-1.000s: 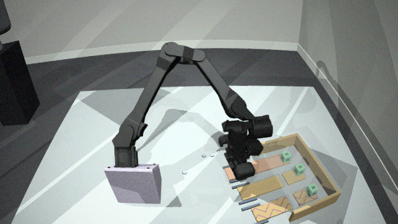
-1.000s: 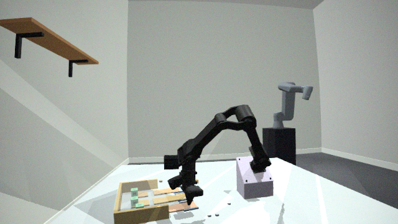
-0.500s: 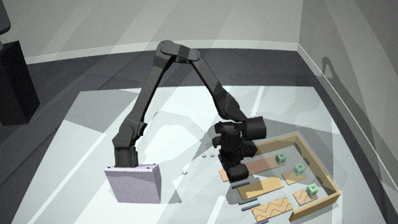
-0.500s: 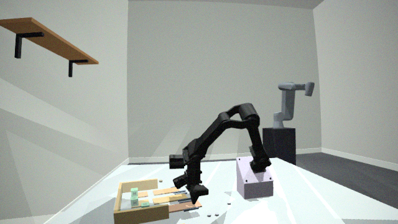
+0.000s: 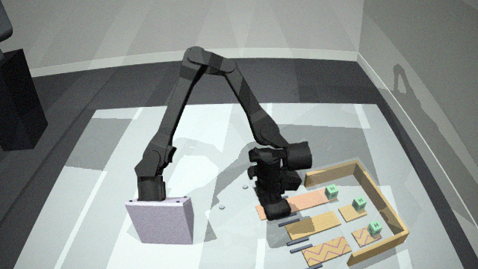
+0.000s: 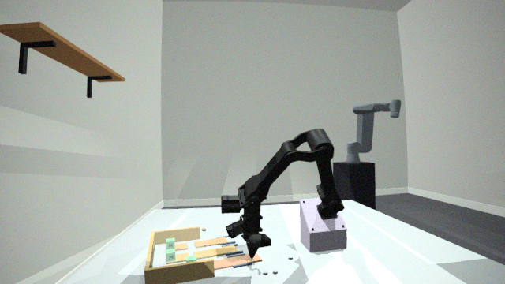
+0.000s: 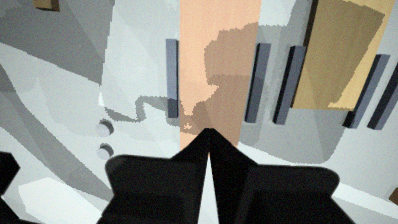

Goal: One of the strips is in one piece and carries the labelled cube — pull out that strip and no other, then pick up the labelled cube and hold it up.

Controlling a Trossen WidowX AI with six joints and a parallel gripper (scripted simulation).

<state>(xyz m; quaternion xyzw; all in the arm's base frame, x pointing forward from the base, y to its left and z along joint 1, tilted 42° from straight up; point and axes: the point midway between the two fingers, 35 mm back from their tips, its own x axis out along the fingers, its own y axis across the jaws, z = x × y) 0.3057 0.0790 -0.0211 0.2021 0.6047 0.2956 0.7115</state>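
Observation:
A salmon strip (image 5: 310, 199) (image 6: 237, 262) (image 7: 220, 60) lies in one piece, with a green labelled cube (image 5: 331, 192) (image 6: 191, 259) on its far end inside the wooden frame (image 5: 328, 172) (image 6: 177, 272). My gripper (image 5: 276, 213) (image 6: 251, 254) (image 7: 209, 132) is shut, with its tips pressed down on the strip's near end and nothing between the fingers. The near end of the strip sticks out past the grey guide bars (image 7: 172, 77).
A plain tan strip (image 5: 314, 225) (image 7: 340, 55) and a zigzag strip (image 5: 326, 251) are each split by a gap, and their far pieces carry green cubes (image 5: 359, 203) (image 5: 374, 228). Small discs (image 5: 222, 206) (image 7: 104, 128) lie on the table. The arm's base block (image 5: 160, 220) stands to the left.

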